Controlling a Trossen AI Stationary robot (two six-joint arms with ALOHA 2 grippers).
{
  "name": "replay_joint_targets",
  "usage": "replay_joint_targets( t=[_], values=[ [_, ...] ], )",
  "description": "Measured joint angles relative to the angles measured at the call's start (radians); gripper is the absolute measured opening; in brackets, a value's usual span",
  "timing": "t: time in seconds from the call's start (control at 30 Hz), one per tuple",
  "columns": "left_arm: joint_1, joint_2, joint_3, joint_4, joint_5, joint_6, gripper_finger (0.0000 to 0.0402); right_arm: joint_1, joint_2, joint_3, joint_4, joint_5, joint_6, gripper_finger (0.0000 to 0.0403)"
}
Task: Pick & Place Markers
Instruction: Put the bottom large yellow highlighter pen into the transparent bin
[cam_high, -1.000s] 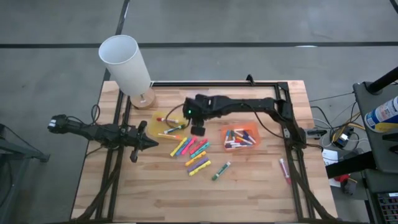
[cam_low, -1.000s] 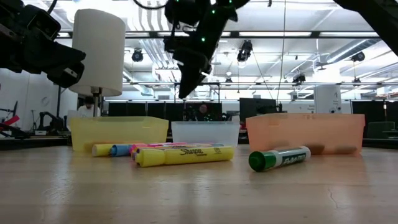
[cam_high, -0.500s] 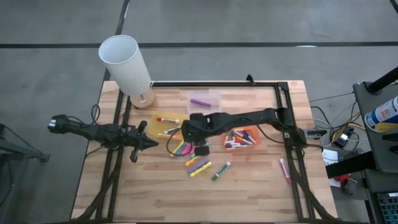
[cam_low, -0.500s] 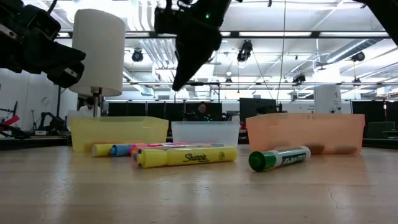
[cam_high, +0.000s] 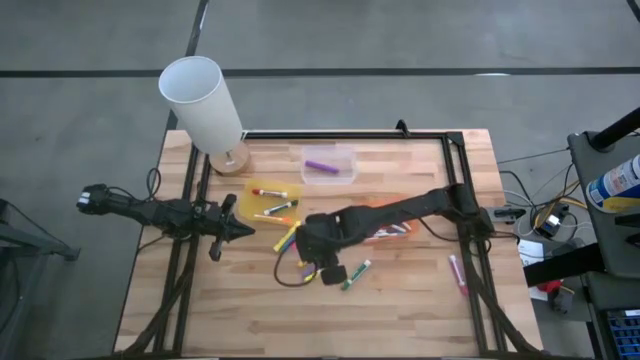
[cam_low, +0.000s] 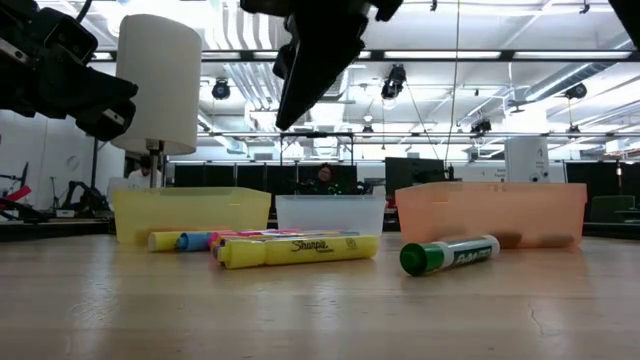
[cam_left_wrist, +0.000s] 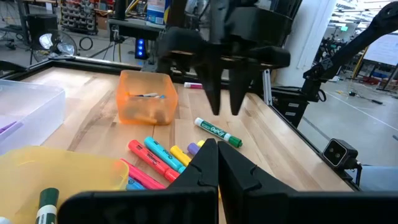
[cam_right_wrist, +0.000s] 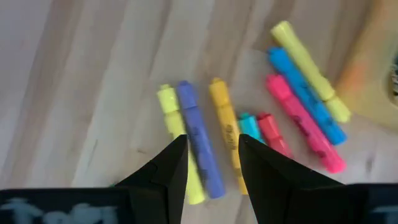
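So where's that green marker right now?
In the high view the green marker lies loose on the table, centre front, just right of the right gripper.

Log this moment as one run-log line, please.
right gripper: open, empty, above loose markers | left gripper: shut, idle, table's left | purple marker in clear tray

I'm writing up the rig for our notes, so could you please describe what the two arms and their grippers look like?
Both arms are dark, near-black and slim. The left arm has thin black cables trailing beside it. The right arm widens into a blocky wrist. Its right gripper has two long, tapering black jaws. The left gripper ends in angular, wedge-shaped black jaws. No markings are legible on either arm.
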Motion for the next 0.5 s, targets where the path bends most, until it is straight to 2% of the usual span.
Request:
replay_joint_targets(
  t=[0.2,0.5],
  values=[
    [0.000,0.000,0.000,0.000,0.000,0.000,0.0000,0.049,0.002,-0.054,0.005,0.000,0.008,0.0126],
    [0.000,0.000,0.000,0.000,0.000,0.000,0.0000,0.053,0.002,-0.136,0.027,0.011,0.077,0.0122]
  ],
)
